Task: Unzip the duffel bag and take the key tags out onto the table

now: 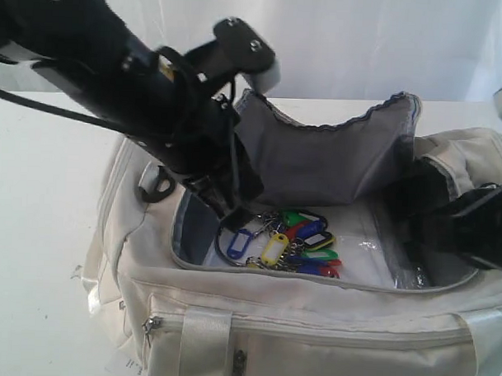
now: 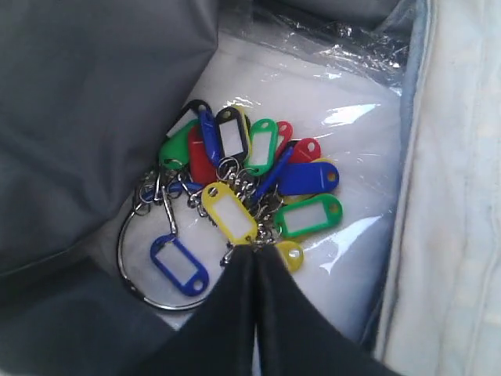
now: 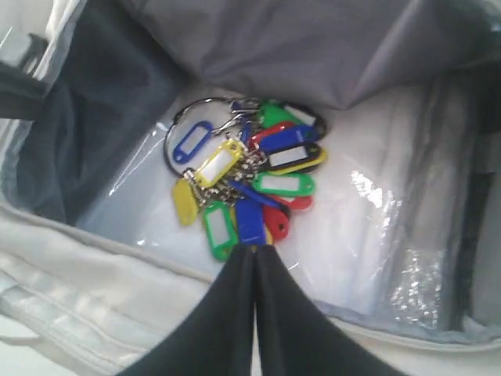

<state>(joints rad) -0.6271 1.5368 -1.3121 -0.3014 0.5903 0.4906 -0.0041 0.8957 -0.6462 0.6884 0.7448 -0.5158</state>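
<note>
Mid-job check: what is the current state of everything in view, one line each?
Cream-white fabric duffel bag: main zip open, grey-lined flap folded back.
Front pocket zipper: closed.
Bunch of coloured plastic key tags: lying inside the bag on clear plastic, not yet on the white table.
Left gripper: jaws shut, tips well above the bunch; grip unconfirmed.
Right gripper: jaws shut over the bag opening; empty.

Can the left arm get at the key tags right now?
Probably yes: the duffel bag is unzipped, its flap folded back, and the left hand, shut, is well above the key tags with nothing between.
</note>
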